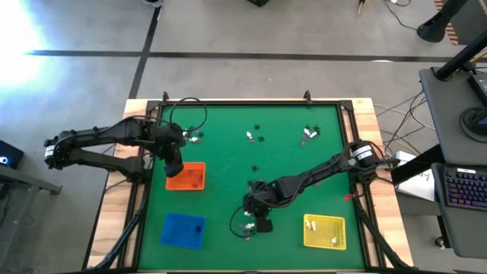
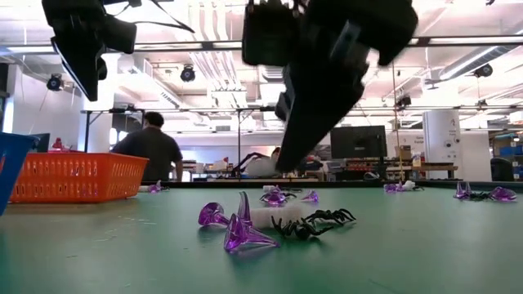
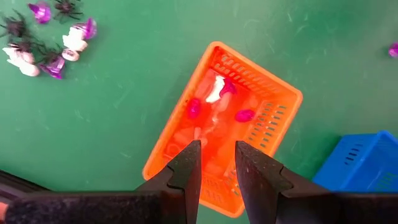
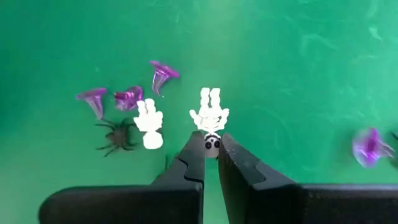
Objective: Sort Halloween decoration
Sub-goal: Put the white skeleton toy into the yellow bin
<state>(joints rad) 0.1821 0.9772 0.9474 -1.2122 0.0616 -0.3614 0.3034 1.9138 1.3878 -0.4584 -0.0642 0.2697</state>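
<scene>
White skeleton trinket (image 4: 210, 118) pinched by its skull; purple hats (image 4: 163, 73), black spider (image 4: 117, 135) (flat on green mat) just beside.

We see our right arm stretched from the table's right edge toward the near middle, its right gripper (image 4: 211, 152) low at the surface with the fingers (image 4: 189, 163) pinched on a white skeleton trinket (image 4: 210, 118). Our left arm reaches in from the left, its left gripper (image 3: 217, 163) hanging higher, fingers (image 3: 188, 167) slightly apart and holding nothing.
</scene>
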